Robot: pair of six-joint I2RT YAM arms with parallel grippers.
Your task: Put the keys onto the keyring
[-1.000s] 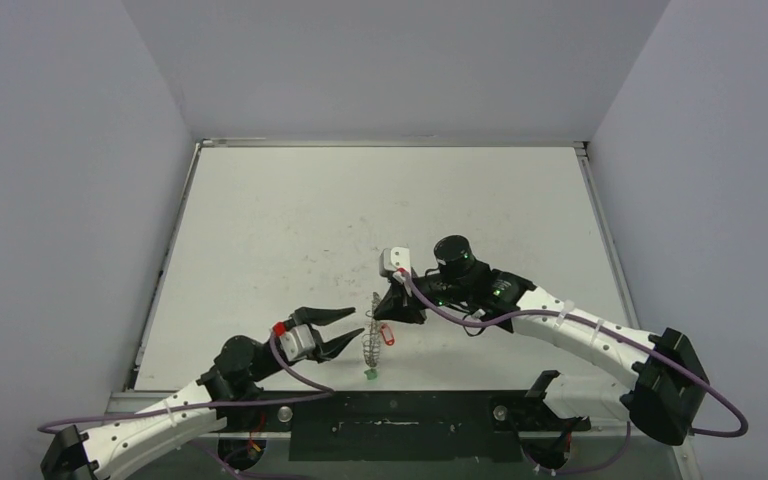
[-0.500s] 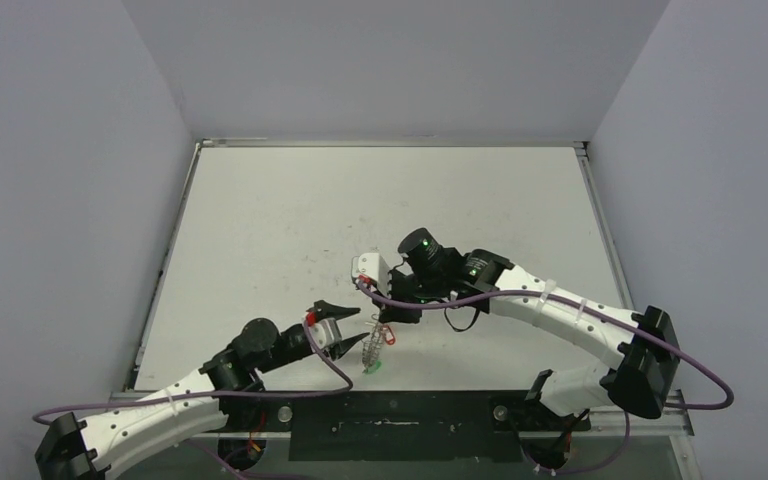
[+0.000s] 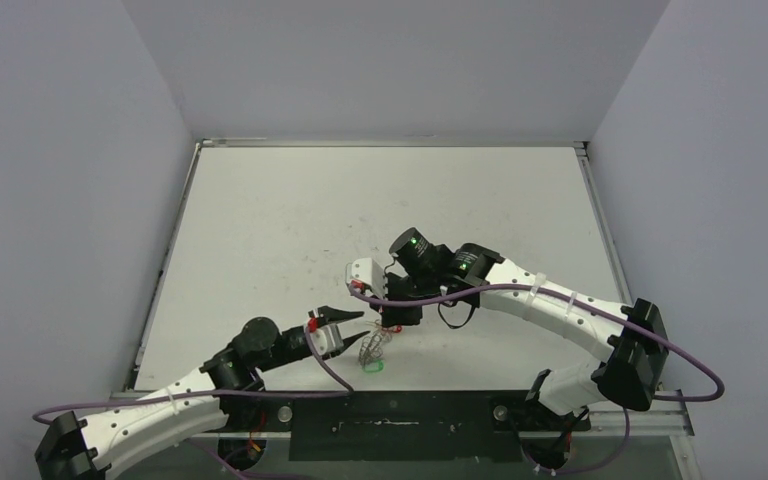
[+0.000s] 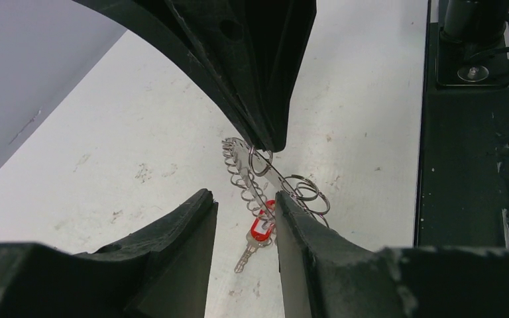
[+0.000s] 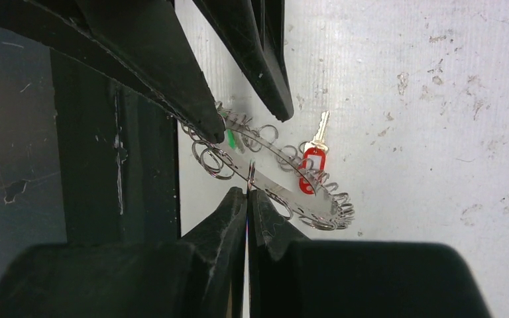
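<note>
- Our right claw [image 5: 247, 192] is pinched together on a wire loop at the rim of the keyring [image 5: 301, 204], holding the ring at a tilt.
- Our left claw [image 4: 242, 196] stands apart and grips nothing, both fingers short of the keyring.
- The red-tagged key [image 4: 260, 228] lies against the keyring. We cannot tell whether it is threaded on.
- A green tag [image 5: 229, 137] shows among the loops beside the left claw. Its key is hidden.
- Both claws meet low over the pale surface [image 3: 360, 200], near its front edge.
</note>
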